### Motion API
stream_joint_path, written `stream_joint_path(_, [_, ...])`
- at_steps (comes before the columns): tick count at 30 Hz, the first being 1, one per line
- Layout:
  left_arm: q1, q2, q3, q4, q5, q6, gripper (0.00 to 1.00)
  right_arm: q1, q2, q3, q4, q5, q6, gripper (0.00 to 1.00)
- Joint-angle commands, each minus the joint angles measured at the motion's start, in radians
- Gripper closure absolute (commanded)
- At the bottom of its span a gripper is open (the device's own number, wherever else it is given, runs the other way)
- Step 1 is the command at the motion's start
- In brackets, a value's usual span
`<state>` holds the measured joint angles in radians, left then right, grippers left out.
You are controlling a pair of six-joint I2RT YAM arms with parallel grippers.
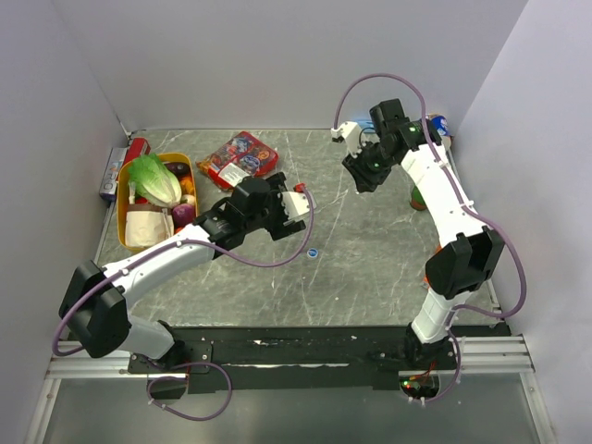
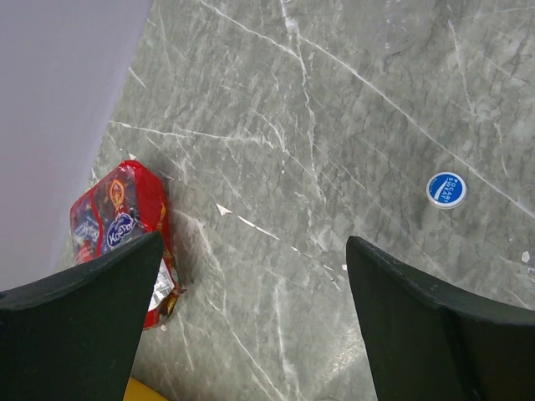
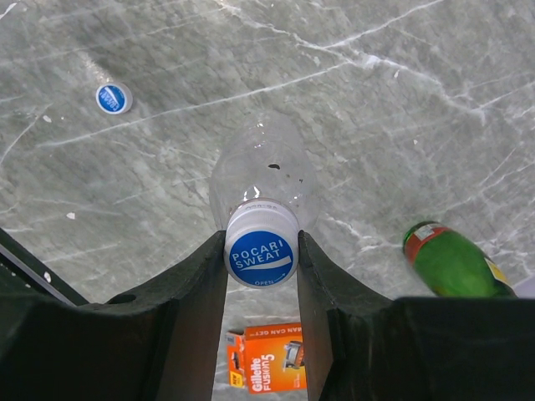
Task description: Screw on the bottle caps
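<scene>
In the right wrist view my right gripper (image 3: 262, 244) is shut on a blue-topped white cap (image 3: 262, 257) that sits on the neck of a clear plastic bottle (image 3: 263, 180) standing upright on the table. A second blue cap (image 3: 113, 98) lies loose on the table, apart from the bottle; it also shows in the top view (image 1: 313, 252) and in the left wrist view (image 2: 446, 190). My left gripper (image 2: 255, 242) is open and empty above the bare table, with the loose cap off to its right. In the top view the right gripper (image 1: 363, 176) hides the bottle. No second clear bottle shows.
A red snack packet (image 2: 121, 221) lies left of the left gripper. A yellow basket (image 1: 125, 242) of groceries stands at the far left. A green bottle (image 3: 456, 263) and an orange razor box (image 3: 267, 357) stand near the right gripper. A blue-and-white tin (image 1: 437, 123) sits in the back right corner.
</scene>
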<state>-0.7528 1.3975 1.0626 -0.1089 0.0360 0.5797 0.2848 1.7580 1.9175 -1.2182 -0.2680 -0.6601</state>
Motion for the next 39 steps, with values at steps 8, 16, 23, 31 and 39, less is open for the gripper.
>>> stream_joint_path(8, [0.015, -0.017, 0.017, 0.054, -0.008, -0.021, 0.04, 0.001, -0.002, -0.064, 0.085, 0.021, 0.034, 0.81])
stream_joint_path(16, [0.018, -0.008, 0.022, 0.057, -0.010, -0.015, 0.04, 0.001, 0.009, -0.081, 0.108, 0.023, 0.047, 0.61])
stream_joint_path(23, [0.021, 0.001, 0.028, 0.061, -0.011, -0.014, 0.04, -0.003, 0.014, -0.091, 0.126, 0.024, 0.066, 0.38])
stream_joint_path(31, [0.024, 0.001, 0.028, 0.060, -0.010, -0.009, 0.04, -0.003, 0.017, -0.091, 0.141, 0.021, 0.074, 0.35])
stream_joint_path(39, [0.026, 0.003, 0.028, 0.069, -0.019, -0.023, 0.04, -0.003, 0.018, -0.097, 0.154, 0.021, 0.085, 0.35])
